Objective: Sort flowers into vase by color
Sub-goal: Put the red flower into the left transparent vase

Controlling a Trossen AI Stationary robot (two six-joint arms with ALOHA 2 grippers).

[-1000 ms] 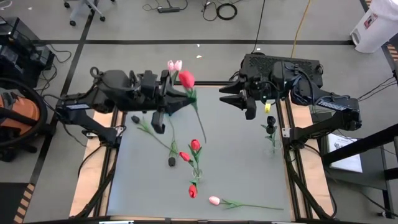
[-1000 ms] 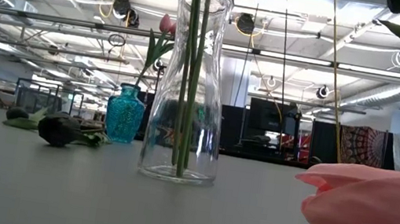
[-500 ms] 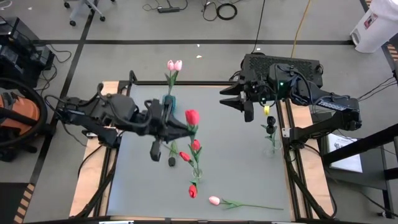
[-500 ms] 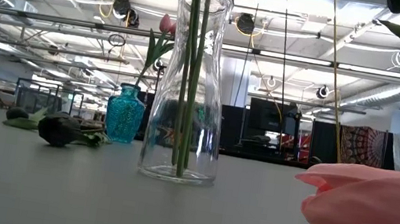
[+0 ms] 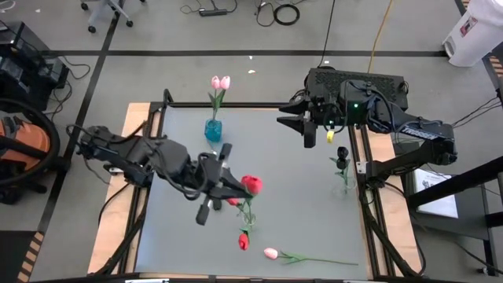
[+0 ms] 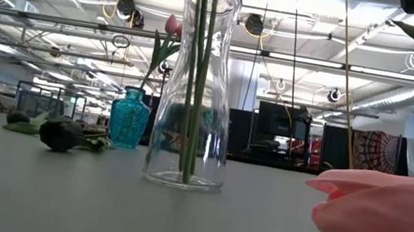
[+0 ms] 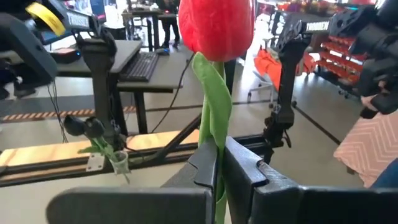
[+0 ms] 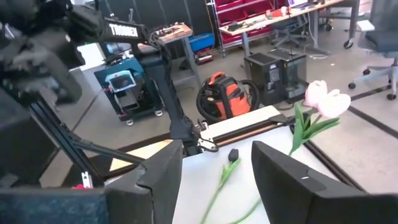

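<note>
Overhead, we see the left claw out over the middle of the grey surface, closed on the green stem of a red artificial tulip whose bud sits just above the clear glass vase already holding red tulips. A small teal glass vase with two pink tulips stands near the far edge, a loose pink tulip with a long stem lies near the front edge, and black-headed tulips stand in a small clear vase at the right side. The right claw waits at the far right corner, its fingers parted and holding nothing. At tabletop level we see the clear vase upright with green stems inside, the teal vase behind it to the left, a dark tulip bud lying on the surface, and the loose pink bud close to the lens at right. From the left wrist we see both dark fingers pinched on the stem of the red tulip, which stands upright above them. From the right wrist we see that claw's fingers apart and empty, with the pink tulips beyond.
</note>
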